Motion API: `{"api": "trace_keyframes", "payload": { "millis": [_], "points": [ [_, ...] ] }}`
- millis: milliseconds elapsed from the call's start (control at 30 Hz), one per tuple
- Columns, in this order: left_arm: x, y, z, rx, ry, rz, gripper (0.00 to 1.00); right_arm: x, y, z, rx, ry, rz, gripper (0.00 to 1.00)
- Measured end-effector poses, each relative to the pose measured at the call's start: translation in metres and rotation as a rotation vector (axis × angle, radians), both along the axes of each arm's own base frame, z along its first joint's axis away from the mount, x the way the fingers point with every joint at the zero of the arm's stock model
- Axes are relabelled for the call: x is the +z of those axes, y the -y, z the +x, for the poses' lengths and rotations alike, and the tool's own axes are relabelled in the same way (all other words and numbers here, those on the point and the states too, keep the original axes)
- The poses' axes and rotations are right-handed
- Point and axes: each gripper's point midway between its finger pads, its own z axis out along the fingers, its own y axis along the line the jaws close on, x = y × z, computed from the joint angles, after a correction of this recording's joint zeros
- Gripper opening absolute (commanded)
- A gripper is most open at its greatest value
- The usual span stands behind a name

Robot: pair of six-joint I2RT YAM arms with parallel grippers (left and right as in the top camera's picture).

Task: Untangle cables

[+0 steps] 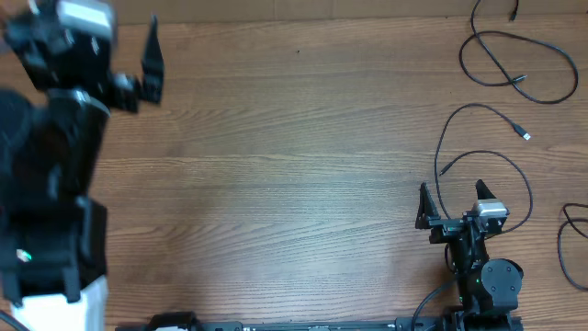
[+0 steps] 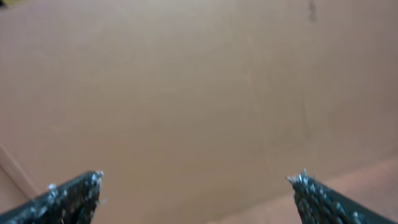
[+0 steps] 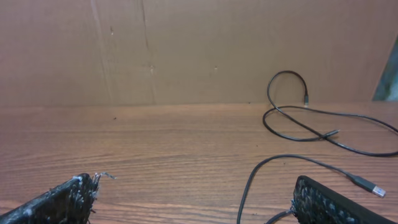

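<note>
Brown wood-grain surface (image 1: 294,184) fills the overhead view and lies bare across its left and centre, so the widest open room is between the two arms. The cables all sit in the right third. The upper cable (image 1: 519,81) loops in the upper right corner, one strand running off the top edge. The middle cable (image 1: 524,134) arcs below it, and thin loops curl down around the right gripper (image 1: 451,191) at the lower right. A third cable (image 1: 561,244) hugs the right edge, partly cut off by it. In the right wrist view the right gripper's fingers (image 3: 68,199) stand wide apart and clamp nothing. The middle cable (image 3: 367,183) crosses the lower right of that frame, one strand dropping between the fingers close to the right-hand one, and the upper cable (image 3: 333,132) lies farther back, near where the surface meets a tan cardboard wall (image 3: 186,50). The left arm (image 1: 55,119) is a blurred mass down the left side, well apart from every cable. The left gripper (image 2: 198,179) has its fingers (image 2: 74,198) spread to the lower corners of its own view, nothing between them, facing blurred tan board.
</note>
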Motion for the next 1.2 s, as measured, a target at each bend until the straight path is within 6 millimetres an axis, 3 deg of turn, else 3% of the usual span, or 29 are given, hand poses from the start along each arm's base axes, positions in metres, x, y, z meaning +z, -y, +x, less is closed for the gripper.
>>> {"api": "trace_keyframes", "payload": {
  "millis": [167,433,667,900,1200],
  "points": [
    [-0.052,0.015,-0.028,-0.087,0.073,0.030,1.00,0.000,0.000,0.000,0.000,0.000,-0.001,1.00],
    [-0.101,0.025,-0.084,-0.124,0.313,0.084,1.00,0.000,0.000,0.000,0.000,0.000,0.000,1.00],
    [-0.116,0.028,-0.120,-0.121,0.505,0.119,1.00,0.000,0.000,0.000,0.000,0.000,0.000,1.00],
    [-0.126,0.030,-0.139,-0.124,0.561,0.119,1.00,0.000,0.000,0.000,0.000,0.000,0.000,1.00],
    [-0.149,-0.001,-0.137,-0.045,0.515,-0.235,0.99,0.000,0.000,0.000,0.000,0.000,0.000,1.00]
  ]
}}
